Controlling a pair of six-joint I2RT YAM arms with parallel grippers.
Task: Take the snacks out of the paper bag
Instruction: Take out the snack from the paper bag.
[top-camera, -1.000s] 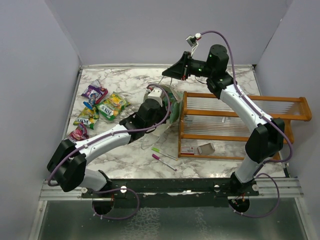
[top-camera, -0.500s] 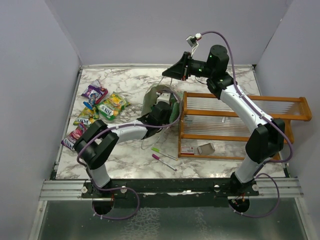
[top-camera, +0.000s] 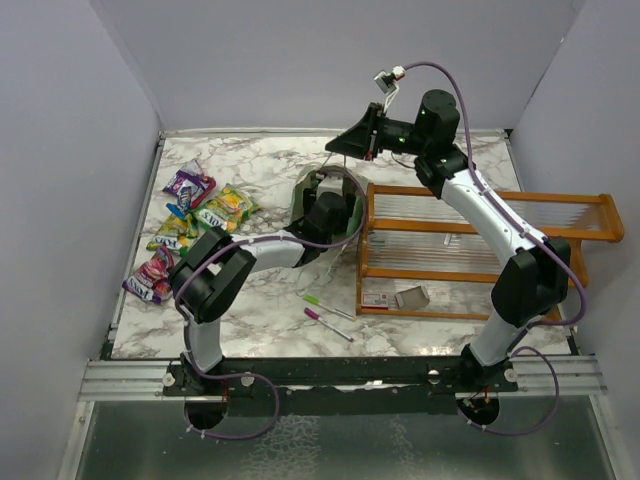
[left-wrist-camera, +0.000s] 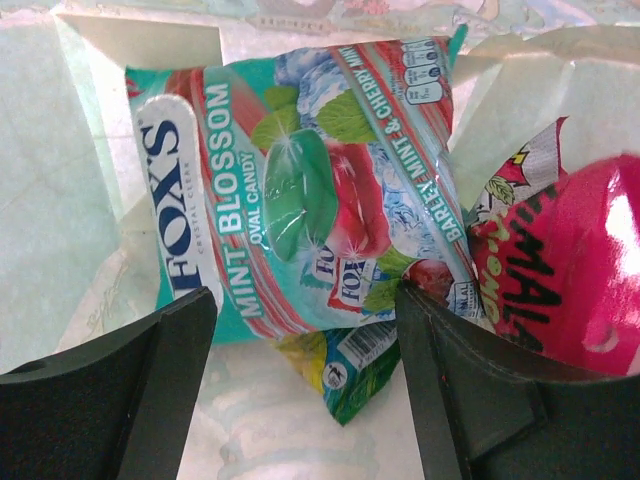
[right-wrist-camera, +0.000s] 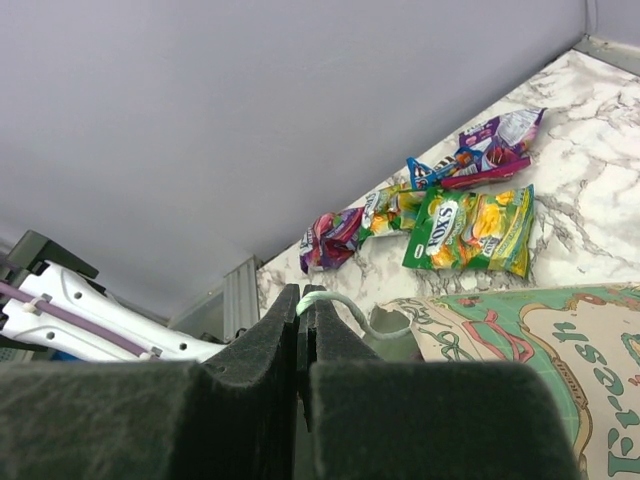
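Marble tabletop (top-camera: 260, 160); left end effector (left-wrist-camera: 305, 300) released astride FOX'S MINT BLOSSOM packet (left-wrist-camera: 300, 180); right end effector (right-wrist-camera: 300, 300) clenching handle (right-wrist-camera: 345, 300).

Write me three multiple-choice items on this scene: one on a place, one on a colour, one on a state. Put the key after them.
1. Where is the left gripper relative to the paper bag?
A) beside it, outside
B) inside it
C) high above it

2. The Fox's packet between the left gripper's jaws is mainly:
A) teal and red
B) purple
C) yellow

3. The right gripper is:
A) open and empty
B) shut on the Fox's packet
C) shut on the bag's string handle

Key:
1 B, the bag's walls surround it in the left wrist view.
2 A, the Mint Blossom wrapper shows teal and red.
3 C, the string is pinched between closed jaws.
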